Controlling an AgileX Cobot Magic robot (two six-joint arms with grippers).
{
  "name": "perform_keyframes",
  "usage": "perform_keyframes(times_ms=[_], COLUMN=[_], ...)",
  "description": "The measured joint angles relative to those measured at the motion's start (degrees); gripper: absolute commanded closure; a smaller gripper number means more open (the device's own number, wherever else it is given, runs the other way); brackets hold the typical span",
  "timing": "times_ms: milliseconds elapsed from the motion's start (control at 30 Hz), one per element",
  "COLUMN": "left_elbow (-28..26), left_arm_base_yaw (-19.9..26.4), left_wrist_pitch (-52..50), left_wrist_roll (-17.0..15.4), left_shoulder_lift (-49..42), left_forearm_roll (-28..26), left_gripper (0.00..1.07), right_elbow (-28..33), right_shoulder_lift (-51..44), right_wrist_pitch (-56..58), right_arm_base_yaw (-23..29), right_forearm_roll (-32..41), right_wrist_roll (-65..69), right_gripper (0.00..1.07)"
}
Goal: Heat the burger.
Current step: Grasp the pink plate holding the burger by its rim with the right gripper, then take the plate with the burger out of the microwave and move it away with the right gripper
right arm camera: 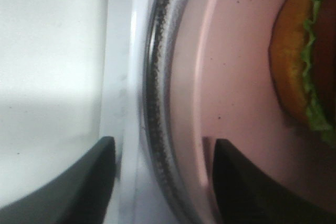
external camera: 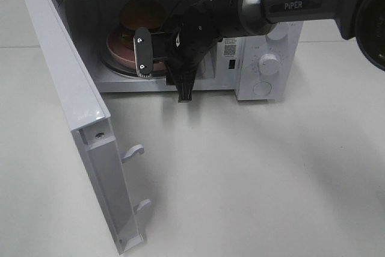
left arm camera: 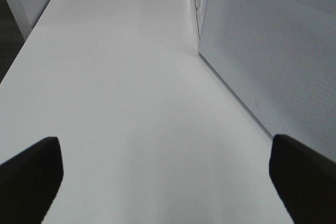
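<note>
At the far left of the high view I see the microwave door (external camera: 78,124) swung wide open, its two latch hooks facing the worktop (external camera: 252,179). My left claw (left arm camera: 168,166) does not show in that view; its wrist camera looks down an empty stretch of worktop beside the perforated side of the microwave (left arm camera: 273,51), and the two dark fingertips stand far apart with nothing between them, so it is released.

Moving right, the burger (external camera: 142,15) sits on the pink plate (external camera: 117,49), which rests on the glass turntable (right arm camera: 157,103) inside the microwave cavity. My right claw (external camera: 143,53) reaches into the opening at the plate's front edge. In its wrist view the fingers are partly closed, one outside the turntable rim and one over the plate, gripping the plate's rim, so I read it as holding the plate. The burger lies just beyond the claw, deeper in the cavity, so the right arm is clearly the nearer one.

I judge the next move turns on that arm shifting the plate to the right on the turntable before the door can close.

Further right, the arm reads "PIPER" (external camera: 298,5). The control panel (external camera: 267,58) carries a label I cannot read.
</note>
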Motion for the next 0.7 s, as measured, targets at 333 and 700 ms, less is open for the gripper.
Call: perform_keyframes(times_ms=[333, 700], left_elbow=[0.0, 0.0], left_arm_base_yaw=[0.0, 0.0], left_wrist_pitch=[0.0, 0.0], left_wrist_roll=[0.0, 0.0], left_shoulder_lift=[0.0, 0.0], left_forearm_roll=[0.0, 0.0], left_gripper=[0.07, 0.07], right_elbow=[-0.3, -0.3], right_shoulder_lift=[-0.2, -1.5], right_wrist_pitch=[1.1, 4.0], right_arm_base_yaw=[0.2, 0.2], right_forearm_roll=[1.2, 3.5], right_wrist_roll=[-0.3, -3.2], right_gripper=[1.07, 1.07])
